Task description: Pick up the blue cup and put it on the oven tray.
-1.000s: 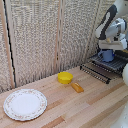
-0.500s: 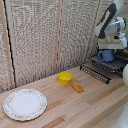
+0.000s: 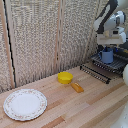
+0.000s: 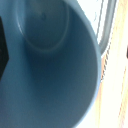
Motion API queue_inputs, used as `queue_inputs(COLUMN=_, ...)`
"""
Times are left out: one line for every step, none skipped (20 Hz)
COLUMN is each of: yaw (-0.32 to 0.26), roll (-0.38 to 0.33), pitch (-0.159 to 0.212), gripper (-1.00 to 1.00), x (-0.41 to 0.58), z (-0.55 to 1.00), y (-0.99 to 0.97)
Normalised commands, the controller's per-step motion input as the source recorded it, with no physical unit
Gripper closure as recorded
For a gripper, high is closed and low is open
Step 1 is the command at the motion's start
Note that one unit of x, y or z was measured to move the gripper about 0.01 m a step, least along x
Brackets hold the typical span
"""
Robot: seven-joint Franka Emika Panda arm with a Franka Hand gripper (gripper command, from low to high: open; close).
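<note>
Gripper [image 3: 107, 48] directly above oven tray [image 3: 101, 70], not grasping blue cup [image 3: 107, 55]; yellow bowl [image 3: 64, 77] well apart from tray.

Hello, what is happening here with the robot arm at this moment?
The robot arm's gripper hangs right over the blue cup, which is at the oven tray on the exterior view's right. The wrist view is almost filled by the cup's inside. The gripper does not hold the cup. A yellow bowl and a floral plate lie on the wooden table, untouched.
</note>
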Motion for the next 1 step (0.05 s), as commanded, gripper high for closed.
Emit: queue_inputs(yaw=0.045, roll=0.0, pitch=-0.026, gripper=-1.0, x=0.129, z=0.65, y=0.0)
